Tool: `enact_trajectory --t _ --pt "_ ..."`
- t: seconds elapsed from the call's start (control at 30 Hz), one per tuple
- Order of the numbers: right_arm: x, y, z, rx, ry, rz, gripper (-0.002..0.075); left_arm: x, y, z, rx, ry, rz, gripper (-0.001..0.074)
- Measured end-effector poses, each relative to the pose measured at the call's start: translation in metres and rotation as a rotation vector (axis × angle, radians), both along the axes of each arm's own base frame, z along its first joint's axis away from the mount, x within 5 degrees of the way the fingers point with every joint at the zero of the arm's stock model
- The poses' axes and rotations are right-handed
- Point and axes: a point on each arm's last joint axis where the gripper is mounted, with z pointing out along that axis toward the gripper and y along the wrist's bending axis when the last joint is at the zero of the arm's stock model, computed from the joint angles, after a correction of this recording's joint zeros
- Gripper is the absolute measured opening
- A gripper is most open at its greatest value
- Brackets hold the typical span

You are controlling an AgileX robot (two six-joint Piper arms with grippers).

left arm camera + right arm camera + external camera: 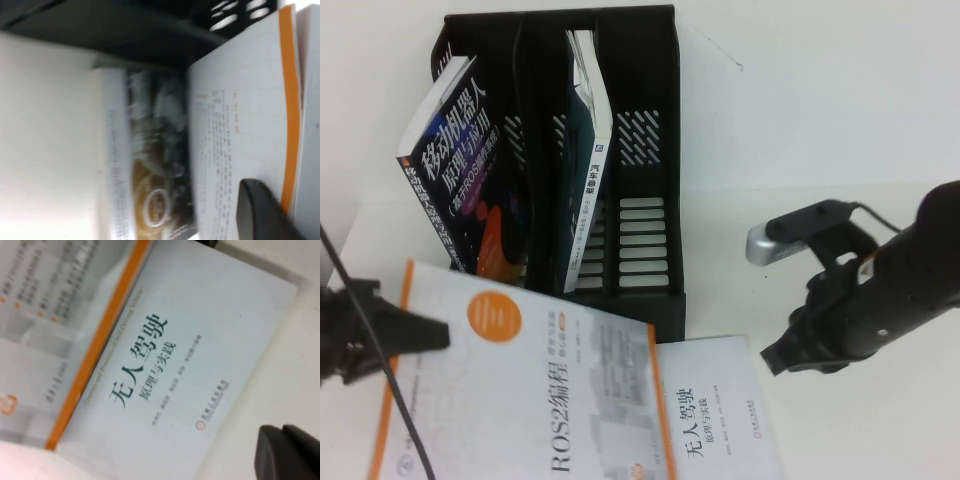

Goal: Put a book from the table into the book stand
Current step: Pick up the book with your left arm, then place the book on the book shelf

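Note:
My left gripper [423, 336] at the near left is shut on the edge of a white book with an orange stripe [540, 400], which sits tilted in front of the black book stand [650, 150]. One fingertip [255, 210] presses on its cover [240, 125]. The stand's left slot holds a dark book [460, 190] and the middle slot a teal one [585, 160]; the right slot [642, 230] is empty. My right gripper [782, 358] hovers shut with nothing in it, to the right of a white book [715, 405] lying flat; its jaws [287, 455] are over bare table beside that cover [190, 355].
The orange-striped book overlaps the flat white book's left edge [95, 355]. A blurred dark-covered book [155, 165] shows beside the held one in the left wrist view. The right arm's camera housing [790, 235] stands to the right of the stand.

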Motion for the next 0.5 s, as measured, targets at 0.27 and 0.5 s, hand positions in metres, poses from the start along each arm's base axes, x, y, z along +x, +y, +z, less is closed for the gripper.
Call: enact_trajectory --t 0.27,0.5 --pt "-0.007 -0.006 0.018 0.001 -0.042 -0.005 -0.0001 -0.047 -0.019 0.083 0.07 -0.242 0.022 0.0103" --pt "0.002 -0.004 0.023 0.045 -0.148 -0.037 -0.0001 -0.077 -0.035 0.174 0.096 -0.504 0.032 0.0103"
